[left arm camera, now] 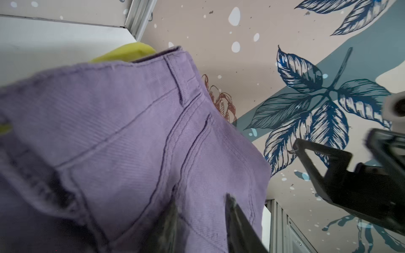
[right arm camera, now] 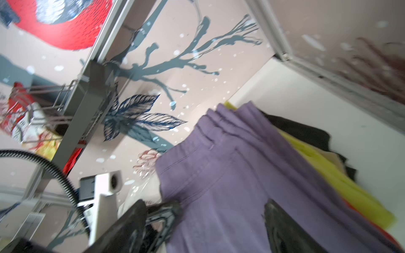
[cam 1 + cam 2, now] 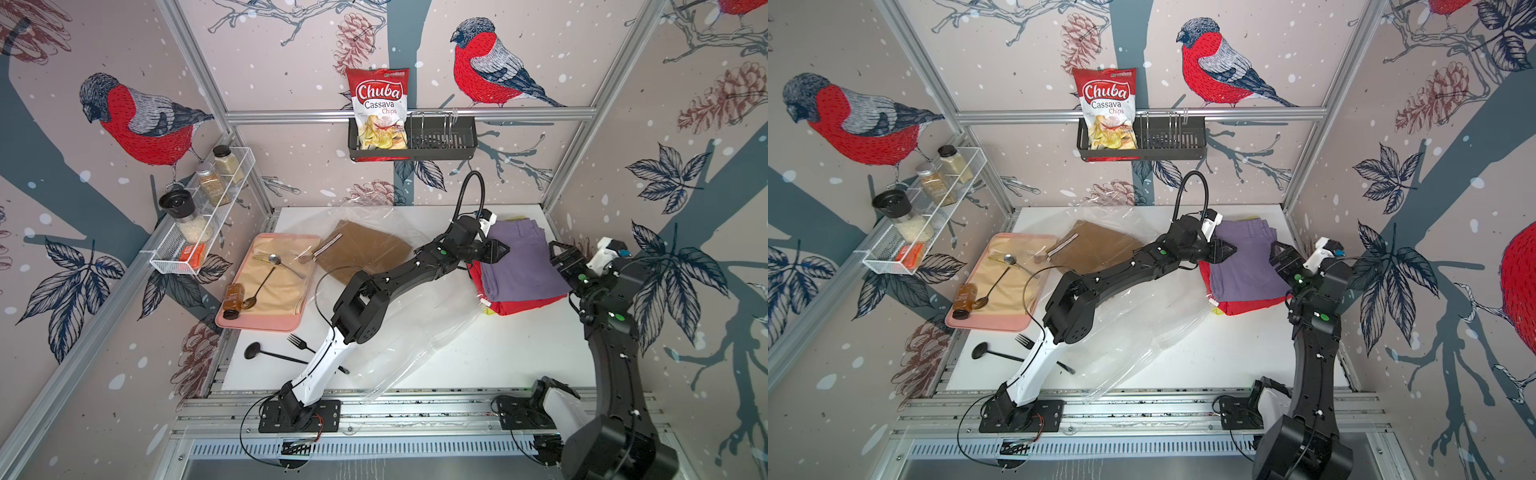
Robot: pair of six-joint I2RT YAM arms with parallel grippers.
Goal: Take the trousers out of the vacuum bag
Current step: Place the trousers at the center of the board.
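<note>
Top views, both: mustard-brown trousers point(image 3: 370, 245) with striped waistband inside the crinkly clear vacuum bag point(image 3: 415, 332). Outside the bag, just beside its edge on the white counter point(image 3: 498, 357): folded stack, ribbed purple trousers point(image 3: 523, 257) on top, red trousers point(image 3: 528, 305), yellow-green trousers point(image 2: 324, 170) and black trousers point(image 2: 302, 129) beneath. Left fingers point(image 3: 498, 250) parted, released, over the purple cloth's bag-side edge. Right fingers point(image 3: 561, 257) spread wide, gripping nothing, just past the stack's edge farthest from the bag.

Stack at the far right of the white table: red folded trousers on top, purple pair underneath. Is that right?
No, the order is reversed: the purple folded cloth trousers lie on top and the red folded cloth trousers sit underneath. Both top views show it. The stack is indeed at the far right of the white table.
</note>
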